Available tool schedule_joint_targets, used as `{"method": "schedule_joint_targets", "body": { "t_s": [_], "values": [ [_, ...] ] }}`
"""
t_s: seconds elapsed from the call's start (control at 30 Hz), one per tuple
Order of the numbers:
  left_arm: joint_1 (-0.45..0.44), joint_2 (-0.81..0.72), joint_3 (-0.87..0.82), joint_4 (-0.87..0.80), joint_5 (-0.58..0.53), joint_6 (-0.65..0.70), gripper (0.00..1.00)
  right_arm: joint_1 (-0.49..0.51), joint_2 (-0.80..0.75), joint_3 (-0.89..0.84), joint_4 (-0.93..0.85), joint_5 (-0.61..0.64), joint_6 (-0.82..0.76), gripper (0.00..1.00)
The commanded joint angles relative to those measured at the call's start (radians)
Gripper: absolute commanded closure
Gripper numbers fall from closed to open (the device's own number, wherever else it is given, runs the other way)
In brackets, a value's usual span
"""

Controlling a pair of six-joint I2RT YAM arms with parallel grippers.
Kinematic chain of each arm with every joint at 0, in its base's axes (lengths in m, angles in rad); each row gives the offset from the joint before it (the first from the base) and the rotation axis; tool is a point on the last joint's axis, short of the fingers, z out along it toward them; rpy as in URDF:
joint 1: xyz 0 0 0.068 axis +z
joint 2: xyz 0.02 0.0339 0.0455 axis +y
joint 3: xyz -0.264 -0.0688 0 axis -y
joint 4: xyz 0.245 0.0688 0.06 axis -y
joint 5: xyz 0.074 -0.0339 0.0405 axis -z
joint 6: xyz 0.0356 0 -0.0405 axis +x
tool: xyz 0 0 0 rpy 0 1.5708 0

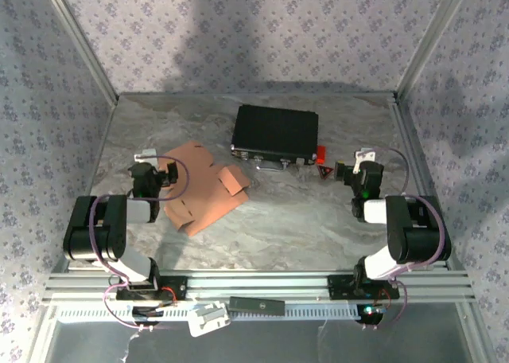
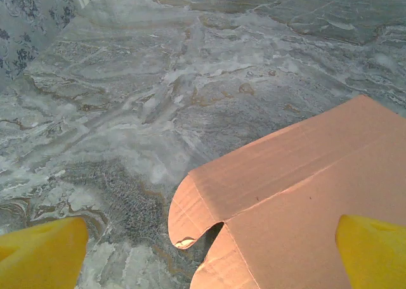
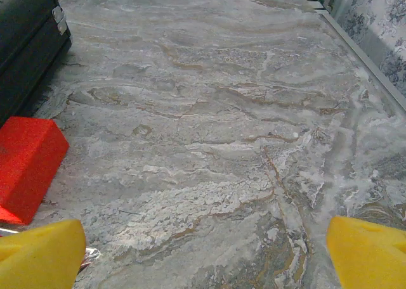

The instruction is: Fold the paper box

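Observation:
The paper box (image 1: 203, 189) is a flat salmon-orange cardboard cut-out with flaps, lying left of centre on the marbled table. One of its panels is folded over on its right side. My left gripper (image 1: 148, 160) hovers at the sheet's left edge, open. In the left wrist view the yellow fingertips (image 2: 44, 254) stand wide apart, with a rounded flap and corner of the paper box (image 2: 298, 194) beneath and between them, untouched. My right gripper (image 1: 363, 158) is at the right of the table, far from the sheet. It is open over bare table (image 3: 209, 175), its pads (image 3: 41, 254) wide.
A black hard case (image 1: 274, 132) with latches lies at the back centre, also at the left edge of the right wrist view (image 3: 25, 42). A red block (image 1: 321, 154) (image 3: 28, 165) sits by its right end, a small triangular sign (image 1: 325, 173) in front. Patterned walls enclose the table.

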Motion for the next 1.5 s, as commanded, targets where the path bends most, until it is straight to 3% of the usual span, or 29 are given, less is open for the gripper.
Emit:
{"method": "schedule_joint_targets", "body": {
  "t_s": [0.0,1.07,1.27,1.47],
  "values": [
    [0.000,0.003,0.026,0.016,0.007,0.009,0.00,0.002,0.005,0.007,0.020,0.018,0.014,0.01],
    [-0.001,0.001,0.016,0.032,0.023,0.015,0.00,0.005,0.002,0.002,0.028,0.024,0.012,0.01],
    [-0.008,-0.043,-0.051,0.117,0.001,0.020,0.00,0.020,-0.050,0.009,-0.020,0.092,0.017,0.01],
    [-0.066,-0.151,-0.122,0.167,-0.059,0.073,0.00,0.046,-0.176,0.082,-0.293,0.199,0.058,0.01]
  ]
}}
